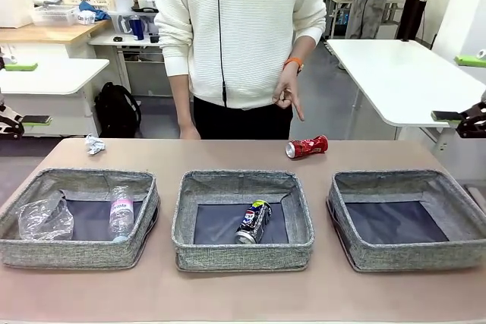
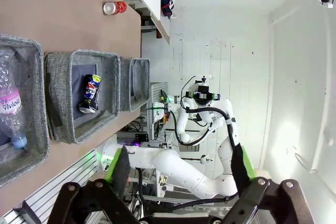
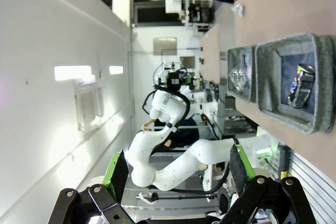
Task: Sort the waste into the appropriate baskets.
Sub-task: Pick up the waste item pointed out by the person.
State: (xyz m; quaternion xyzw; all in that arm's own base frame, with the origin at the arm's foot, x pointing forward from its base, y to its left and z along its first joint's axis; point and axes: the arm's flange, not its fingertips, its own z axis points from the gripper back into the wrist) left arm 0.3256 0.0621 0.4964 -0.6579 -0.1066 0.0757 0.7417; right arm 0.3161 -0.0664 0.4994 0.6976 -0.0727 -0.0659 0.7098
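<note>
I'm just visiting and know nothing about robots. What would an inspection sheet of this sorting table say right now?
Surface: brown table, bare around the baskets.
Job's things: left basket holds a plastic bag and a bottle; middle basket holds a blue can; right basket is empty; red can and paper ball lie on the table beyond the baskets.
Clutter: nothing seen.
Claws: left claw and right claw both open, holding nothing.
Cables: black cable loops on a robot arm, off the table.
Surroundings: person at the far side, hand pointing down near the red can; white table and backpack behind.
</note>
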